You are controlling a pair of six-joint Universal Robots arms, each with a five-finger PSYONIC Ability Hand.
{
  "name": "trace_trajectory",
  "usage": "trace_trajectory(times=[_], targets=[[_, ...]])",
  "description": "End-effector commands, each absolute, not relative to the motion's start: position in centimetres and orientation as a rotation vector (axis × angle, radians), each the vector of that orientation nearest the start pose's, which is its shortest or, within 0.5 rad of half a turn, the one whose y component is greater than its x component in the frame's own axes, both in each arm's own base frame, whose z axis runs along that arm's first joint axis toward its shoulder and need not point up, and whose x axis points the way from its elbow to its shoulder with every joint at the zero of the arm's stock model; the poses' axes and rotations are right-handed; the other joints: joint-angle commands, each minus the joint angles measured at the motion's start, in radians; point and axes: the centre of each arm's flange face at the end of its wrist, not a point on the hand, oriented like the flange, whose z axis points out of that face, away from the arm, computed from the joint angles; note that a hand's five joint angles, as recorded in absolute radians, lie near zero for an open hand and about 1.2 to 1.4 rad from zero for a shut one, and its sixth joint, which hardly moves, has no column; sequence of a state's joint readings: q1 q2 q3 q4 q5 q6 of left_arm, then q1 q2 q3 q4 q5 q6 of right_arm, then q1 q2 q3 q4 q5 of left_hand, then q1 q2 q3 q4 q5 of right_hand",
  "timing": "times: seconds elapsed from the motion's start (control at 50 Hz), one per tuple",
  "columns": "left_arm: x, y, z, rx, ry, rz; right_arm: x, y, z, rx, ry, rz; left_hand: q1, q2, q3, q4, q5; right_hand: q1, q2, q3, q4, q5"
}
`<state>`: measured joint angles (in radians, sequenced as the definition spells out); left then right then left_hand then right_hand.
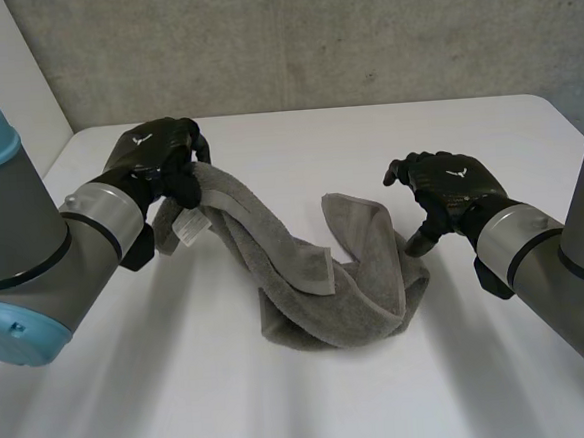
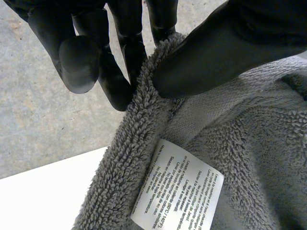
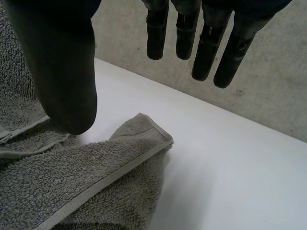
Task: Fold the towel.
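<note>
Just one towel (image 1: 300,301), one label (image 2: 177,192).

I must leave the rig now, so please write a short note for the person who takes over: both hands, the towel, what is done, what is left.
Left hand: shut on the towel, pinching its edge near the label; that end is lifted.
Right hand: open, holding nothing, beside a free corner of the towel.
Towel: bunched and twisted on the table.
Done: one end grasped.
Left: probably grasp the free corner, spread the towel, fold.
</note>
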<state>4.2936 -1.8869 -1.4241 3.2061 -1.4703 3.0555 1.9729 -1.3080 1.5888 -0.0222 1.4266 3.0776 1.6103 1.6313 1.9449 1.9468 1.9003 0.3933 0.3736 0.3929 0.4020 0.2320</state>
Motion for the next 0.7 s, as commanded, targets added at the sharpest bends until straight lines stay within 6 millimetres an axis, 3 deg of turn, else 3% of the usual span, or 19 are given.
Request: trace_trajectory(times=[0.02, 0.3, 0.42, 0.54, 0.62, 0.7], targets=[[-28.7, -26.0, 24.1, 0.672, 2.569, -2.436, 27.1, -24.9, 22.3, -0.797, 2.090, -1.873, -0.214, -0.235, -0.549, -0.551, -0.679, -0.147, -0.127, -0.146, -0.156, -0.160], [-27.6, -27.2, 24.1, 0.551, 2.638, -2.407, 26.3, -25.8, 23.1, -0.710, 2.081, -1.855, -0.214, -0.235, -0.549, -0.551, -0.679, -0.159, -0.139, -0.158, -0.167, -0.172], [-27.5, -27.2, 24.6, 0.492, 2.673, -2.438, 26.2, -25.8, 23.5, -0.628, 2.085, -1.768, -0.214, -0.235, -0.549, -0.551, -0.679, -0.159, -0.139, -0.158, -0.167, -0.172], [-26.5, -28.0, 26.3, 0.440, 2.669, -2.505, 26.5, -26.3, 24.3, -0.691, 2.017, -1.735, -0.214, -0.235, -0.549, -0.551, -0.679, -0.170, -0.151, -0.170, -0.179, -0.184], [-24.5, -28.9, 27.3, 0.360, 2.636, -2.488, 26.2, -26.5, 24.3, -0.744, 2.046, -1.698, -0.214, -0.235, -0.549, -0.551, -0.679, -0.161, -0.142, -0.161, -0.170, -0.175], [-23.7, -29.4, 27.6, 0.325, 2.624, -2.480, 26.5, -26.9, 23.0, -0.985, 2.102, -1.667, -0.214, -0.235, -0.549, -0.551, -0.679, -0.159, -0.139, -0.158, -0.167, -0.172]])
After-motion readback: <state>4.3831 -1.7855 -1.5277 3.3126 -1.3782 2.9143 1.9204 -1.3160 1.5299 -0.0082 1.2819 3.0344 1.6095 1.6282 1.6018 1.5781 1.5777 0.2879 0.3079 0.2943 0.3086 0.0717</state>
